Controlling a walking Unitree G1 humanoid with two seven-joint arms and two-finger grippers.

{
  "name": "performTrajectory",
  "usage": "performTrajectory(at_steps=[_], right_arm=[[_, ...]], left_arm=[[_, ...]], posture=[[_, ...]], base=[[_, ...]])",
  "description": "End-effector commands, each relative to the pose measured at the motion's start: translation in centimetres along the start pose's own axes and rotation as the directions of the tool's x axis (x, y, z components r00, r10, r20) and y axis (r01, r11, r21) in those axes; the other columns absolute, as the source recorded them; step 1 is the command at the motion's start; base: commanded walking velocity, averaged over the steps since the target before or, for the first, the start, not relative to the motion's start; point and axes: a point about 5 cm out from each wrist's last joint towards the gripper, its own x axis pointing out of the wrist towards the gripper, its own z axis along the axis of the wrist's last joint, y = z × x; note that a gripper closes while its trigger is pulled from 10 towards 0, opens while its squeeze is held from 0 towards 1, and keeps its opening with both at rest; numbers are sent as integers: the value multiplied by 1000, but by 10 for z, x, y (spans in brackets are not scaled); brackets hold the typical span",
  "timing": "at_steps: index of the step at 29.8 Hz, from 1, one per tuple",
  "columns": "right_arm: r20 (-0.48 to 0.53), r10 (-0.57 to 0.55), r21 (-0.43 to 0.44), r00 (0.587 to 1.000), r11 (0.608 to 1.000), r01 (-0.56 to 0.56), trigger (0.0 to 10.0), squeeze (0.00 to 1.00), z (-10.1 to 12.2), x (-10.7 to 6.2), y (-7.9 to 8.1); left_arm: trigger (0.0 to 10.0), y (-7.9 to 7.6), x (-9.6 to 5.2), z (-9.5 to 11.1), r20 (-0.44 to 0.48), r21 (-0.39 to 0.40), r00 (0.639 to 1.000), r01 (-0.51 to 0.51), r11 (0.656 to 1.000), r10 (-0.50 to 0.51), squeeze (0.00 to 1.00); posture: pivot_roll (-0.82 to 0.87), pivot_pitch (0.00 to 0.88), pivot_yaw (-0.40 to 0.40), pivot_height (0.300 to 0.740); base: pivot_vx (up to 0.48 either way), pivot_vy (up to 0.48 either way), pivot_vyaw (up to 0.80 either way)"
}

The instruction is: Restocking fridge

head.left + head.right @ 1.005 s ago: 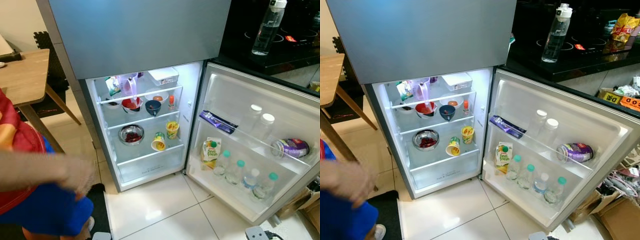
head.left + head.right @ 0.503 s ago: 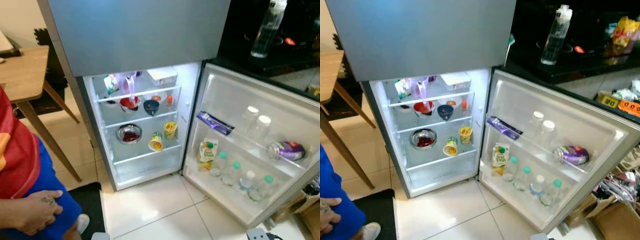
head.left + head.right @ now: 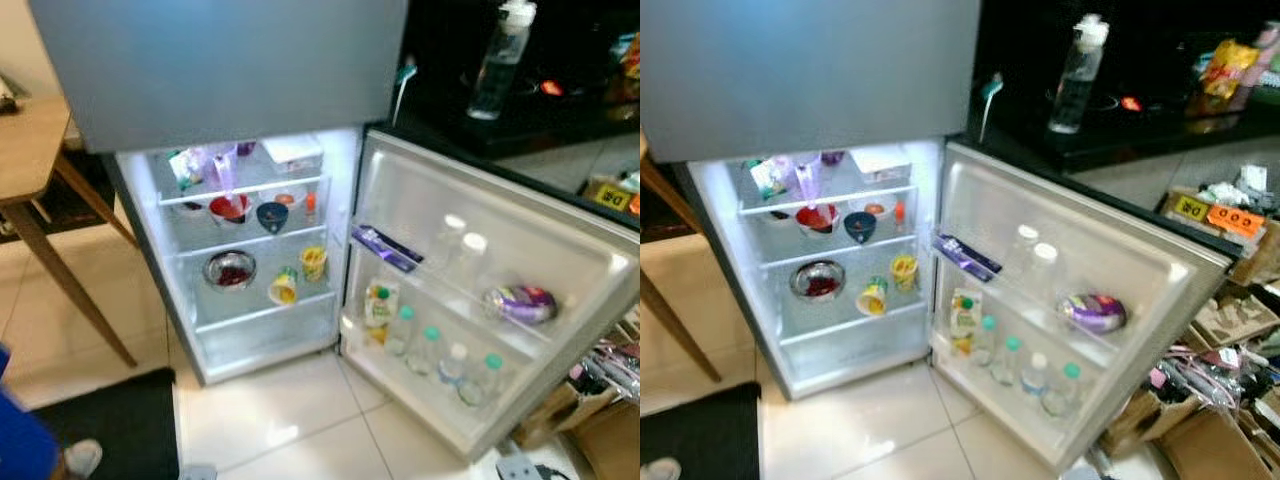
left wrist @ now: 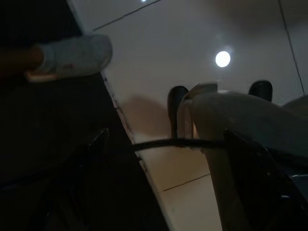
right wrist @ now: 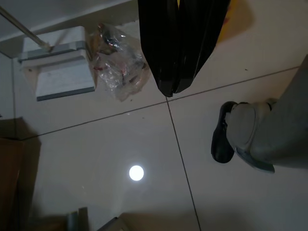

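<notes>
Restocking looks barely begun: fridge [image 3: 250,260] open at twelve o'clock, right gripper [image 5: 179,53] clenched empty, left gripper's [image 4: 163,192] fingers undeterminable.

A: Any readable text in what we have?

B: Very little, everything is soft. On the orange tag [image 3: 1234,218] in the clutter beside the fridge door [image 3: 1120,240] we read digits that look like "000".

A: And the yellow tag [image 3: 1187,208] just beside it?

B: Two dark characters. We can't resolve them.

A: Juice carton [image 3: 962,318] in the door shelf?

B: It has print, but it's too blurred for us to read. Same for the purple can [image 3: 1092,312] and the yellow snack bag [image 3: 1220,68] on the counter.
</notes>
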Motion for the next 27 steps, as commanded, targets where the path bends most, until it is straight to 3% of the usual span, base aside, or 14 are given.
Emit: performTrajectory(at_steps=[1,21,27], right_arm=[[0,-2,1,1000,1000,2,10000,0,0,0,0],[-11,-11,7,1000,1000,12,10000,0,-1,0,-1],[-12,-14,8,1000,1000,14,10000,0,-2,0,-2]], left_arm=[[10000,-3,0,-4,-21,6,1000,18,1000,-17,0],[10000,-5,-1,-9,-31,-6,999,33,999,-33,0],[10000,-2,-1,-8,-28,-3,999,17,1000,-17,0]], posture=[[-62,0,-29,740],[-63,0,-27,740],[-64,0,-27,740]], base=[[0,-296,0],[0,-453,0],[0,-235,0]])
